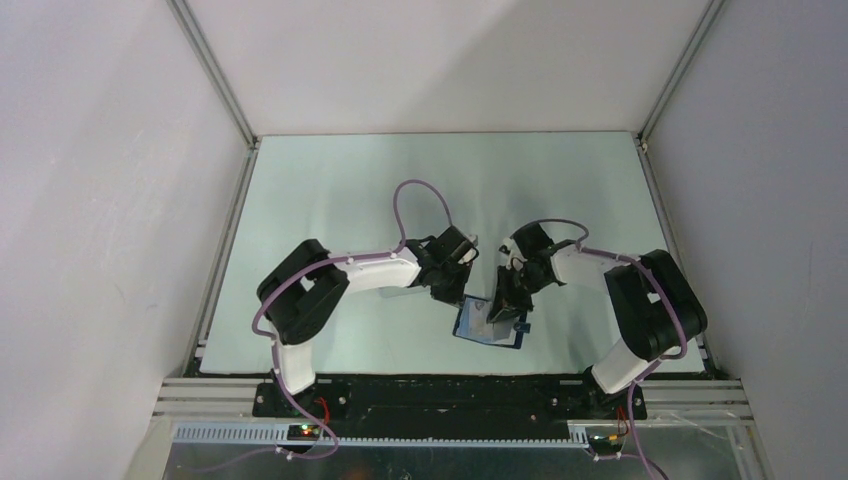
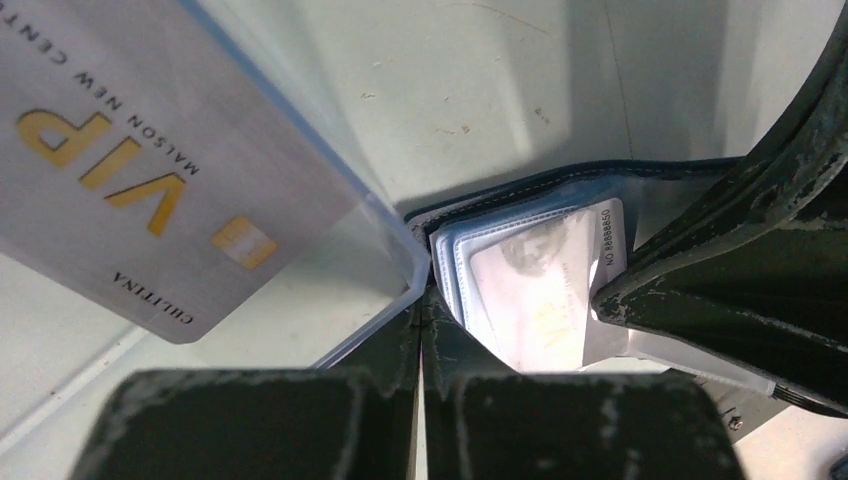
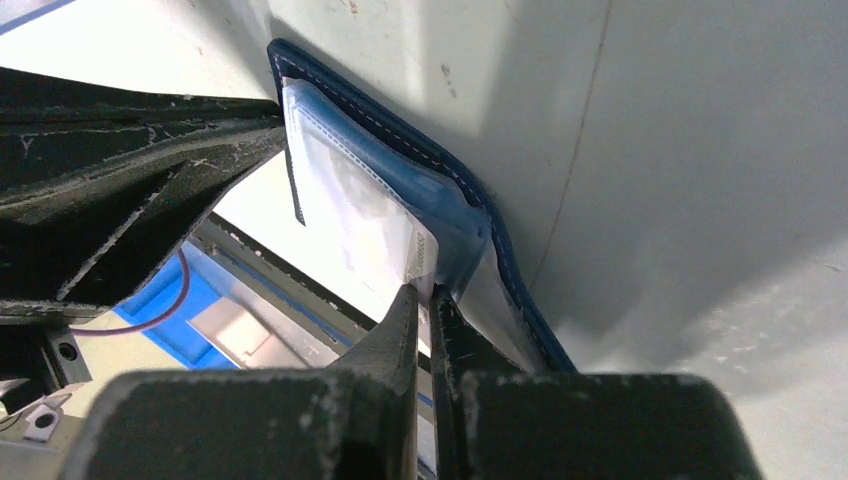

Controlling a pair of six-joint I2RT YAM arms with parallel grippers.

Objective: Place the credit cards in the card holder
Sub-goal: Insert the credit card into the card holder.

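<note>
Left fingers (image 2: 412, 330) are pressed together on one corner of a credit card (image 2: 150, 150). It is a pale grey card with gold VIP lettering and a clear rim, and it slants away from the tips toward the upper left of the left wrist view. The pinched corner sits just beside the open edge of the card holder (image 2: 520, 195).

The right fingers (image 3: 408, 320) are likewise closed, clamped on the edge of a clear plastic sleeve (image 3: 345, 215) that sticks out of the holder's lighter blue inner face. The dark navy cover, with its pale stitching, curves around behind the sleeve.

From the left wrist, several clear sleeves fan out inside the holder, and a second card (image 2: 545, 300) lies behind the front one, its printing faint.

Seen from above, the holder lies open on the pale counter (image 1: 330, 200), near its front edge and about midway between the two arms. Both sets of fingers meet over it, the left from the left side and the right from the right.
</note>
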